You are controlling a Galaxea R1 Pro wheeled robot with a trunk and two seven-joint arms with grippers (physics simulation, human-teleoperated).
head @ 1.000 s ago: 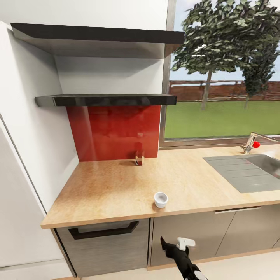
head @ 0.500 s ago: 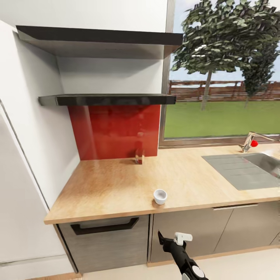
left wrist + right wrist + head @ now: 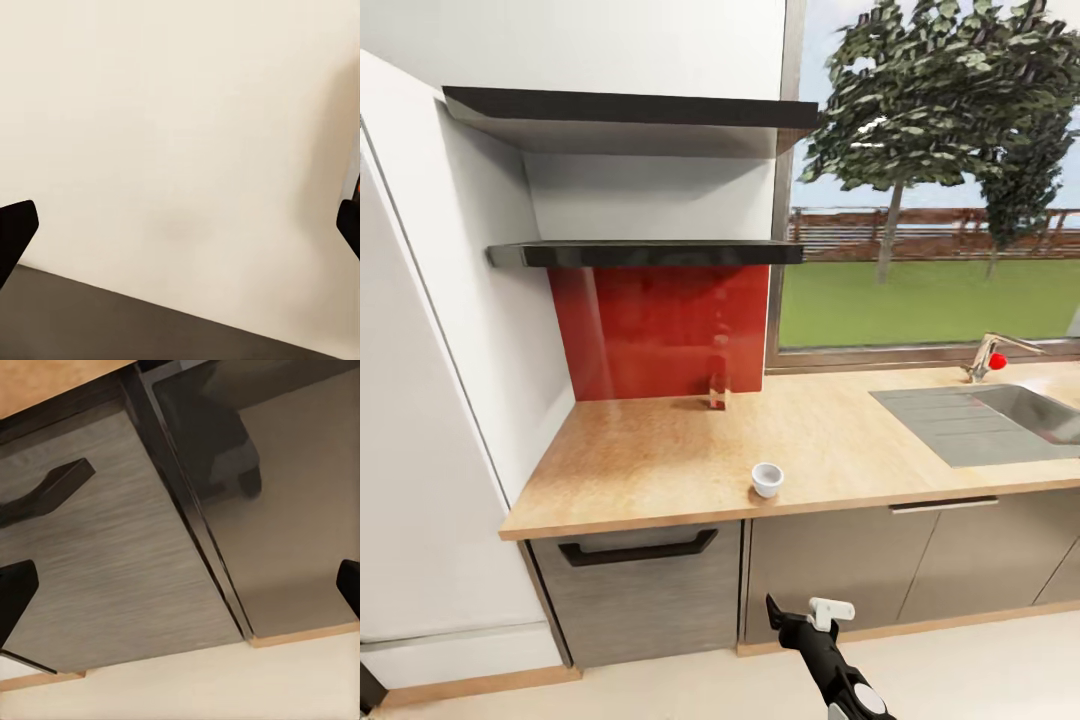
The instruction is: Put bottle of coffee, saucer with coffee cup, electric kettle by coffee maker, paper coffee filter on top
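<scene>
While I face wooden countertop [image 3: 660, 460], white coffee cup [image 3: 767, 479] stands near its front edge, well apart from small glass bottle [image 3: 718, 391] against red backsplash [image 3: 660, 330]. My right pincer [image 3: 807, 612] hangs low before grey cabinet doors [image 3: 840, 560], fingers spread apart, holding nothing. My left pincer [image 3: 180, 225] likewise spread over pale floor [image 3: 172, 127]. Sink [image 3: 1000, 415] sits at right under window [image 3: 930, 170].

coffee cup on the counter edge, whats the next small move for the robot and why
Probably keep the base about where it is and raise the right tool toward the coffee cup. The cup sits alone near the front edge of the countertop, while that tool hangs low in front of the cabinet doors, open and holding nothing, seemingly too far off to grasp it.
</scene>
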